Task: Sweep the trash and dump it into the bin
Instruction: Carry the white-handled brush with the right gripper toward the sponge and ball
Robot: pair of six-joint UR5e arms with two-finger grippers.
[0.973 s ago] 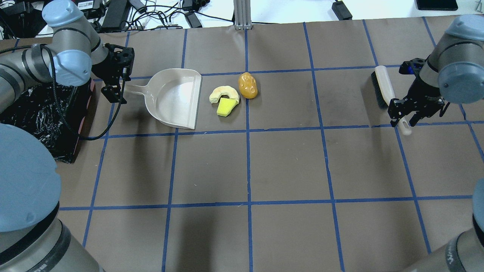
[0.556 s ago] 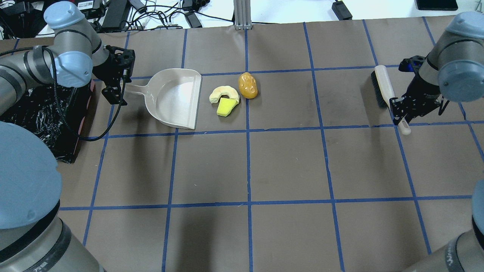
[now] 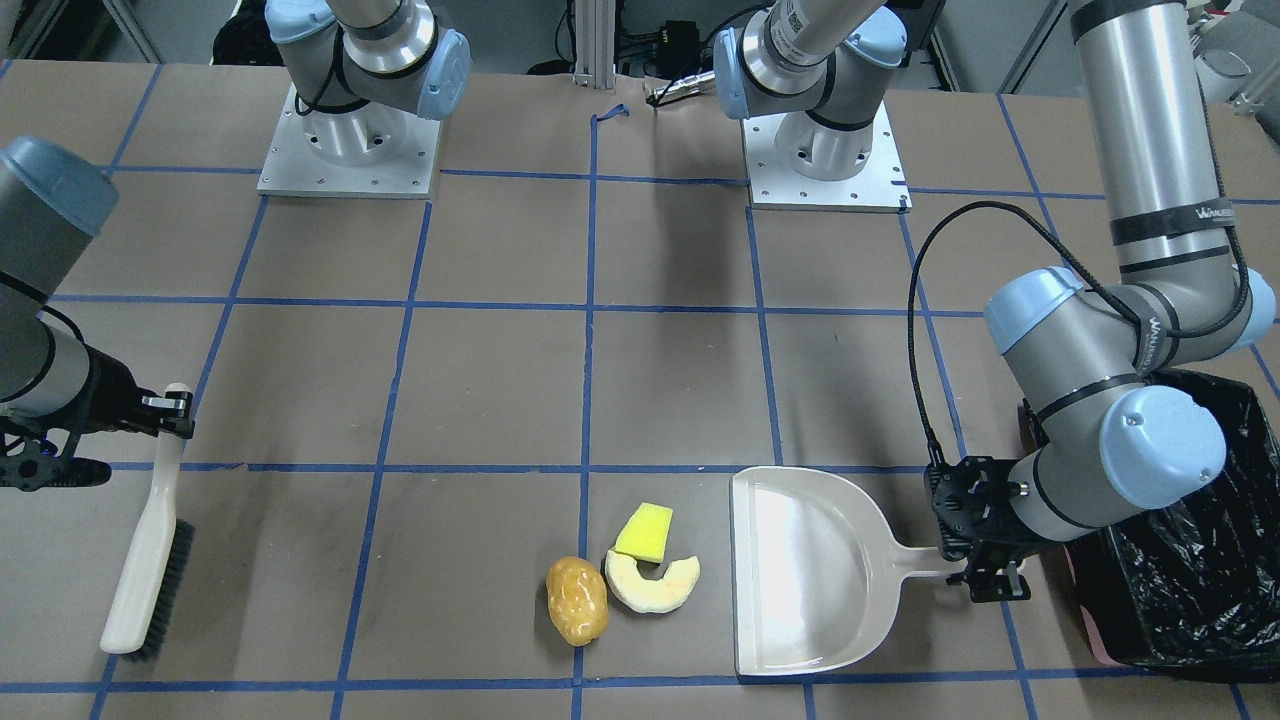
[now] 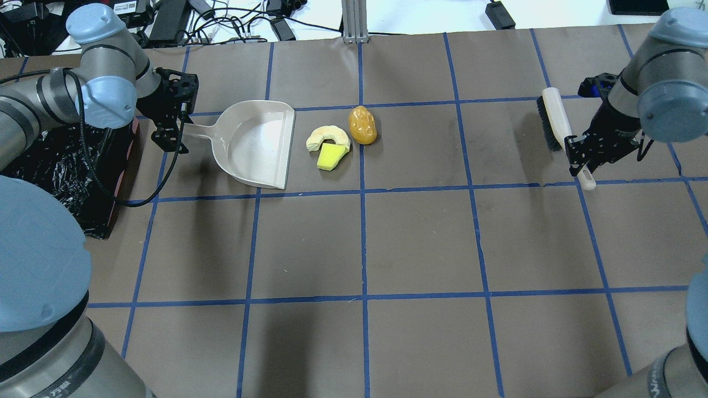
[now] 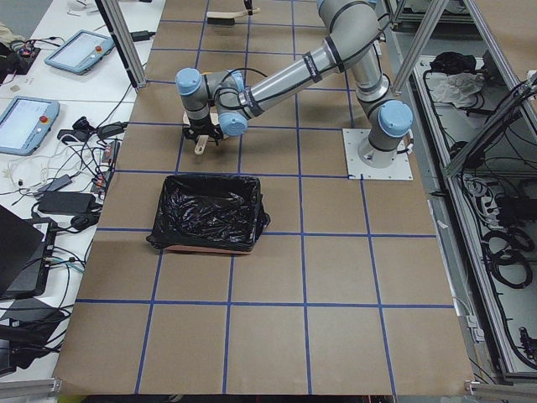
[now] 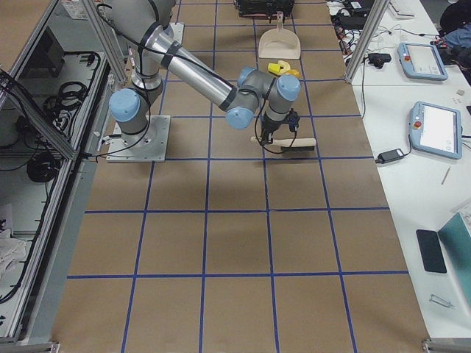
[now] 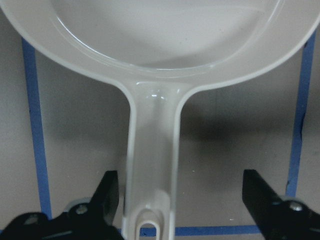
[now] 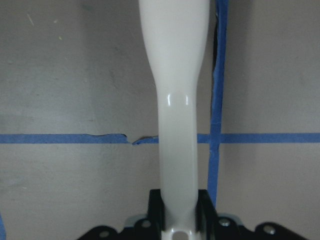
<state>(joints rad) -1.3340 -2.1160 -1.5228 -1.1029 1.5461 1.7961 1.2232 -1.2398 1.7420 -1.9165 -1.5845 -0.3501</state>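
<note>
Trash counted: three items, lying on the table [image 4: 420, 237] just off the open lip of the dustpan [image 4: 257, 143]. One yellow sponge [image 4: 330, 157] is touched by one pale fruit slice [image 4: 326, 135]; one golden-brown oval [image 4: 363, 125] lies just beside them. One dustpan, one brush [image 4: 556, 119] and one black-lined bin [image 4: 50, 166] are noted, the bin beyond the dustpan's handle end. Left gripper [image 7: 182, 197] is held low over that handle, jaws released, one either side, nothing gripped. Right gripper [image 4: 582, 157] is pointed downward and clenched on the brush handle.
</note>
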